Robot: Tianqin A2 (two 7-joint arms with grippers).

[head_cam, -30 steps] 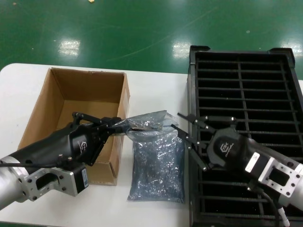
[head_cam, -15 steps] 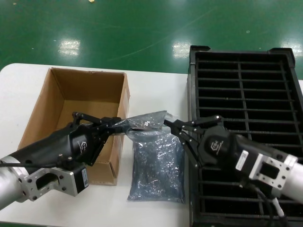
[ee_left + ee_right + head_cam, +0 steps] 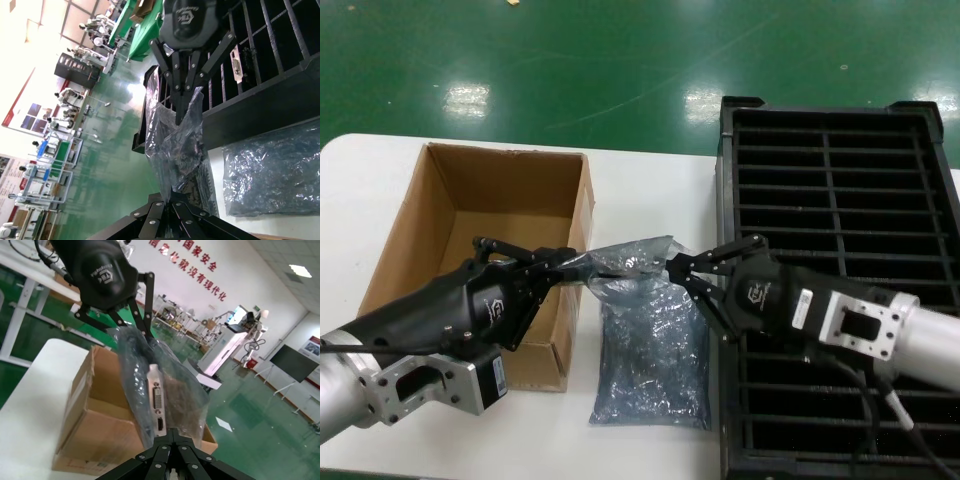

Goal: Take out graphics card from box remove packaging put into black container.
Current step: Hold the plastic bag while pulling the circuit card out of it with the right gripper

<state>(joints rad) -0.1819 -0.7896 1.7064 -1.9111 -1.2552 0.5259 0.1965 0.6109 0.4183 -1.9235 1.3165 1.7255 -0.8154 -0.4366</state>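
Note:
The graphics card (image 3: 156, 401), its silver bracket with ports showing, sits inside the smoky-grey packaging bag (image 3: 630, 260), which is held in the air between the box (image 3: 480, 215) and the black container (image 3: 840, 200). My left gripper (image 3: 578, 268) is shut on the bag's end nearest the box, also shown in the left wrist view (image 3: 172, 197). My right gripper (image 3: 676, 266) is shut on the bag's other end, by the container's near edge, also shown in the right wrist view (image 3: 172, 432). The card's board is mostly hidden by the crinkled plastic.
A second crinkly grey bag (image 3: 653, 350) lies flat on the white table (image 3: 640, 180) below the held one. Another card's bracket (image 3: 235, 62) stands in a container slot. The box's inside looks bare in the head view.
My right gripper moved left from over the container to the bag and closed on its free end. The left gripper and bag stayed in place.

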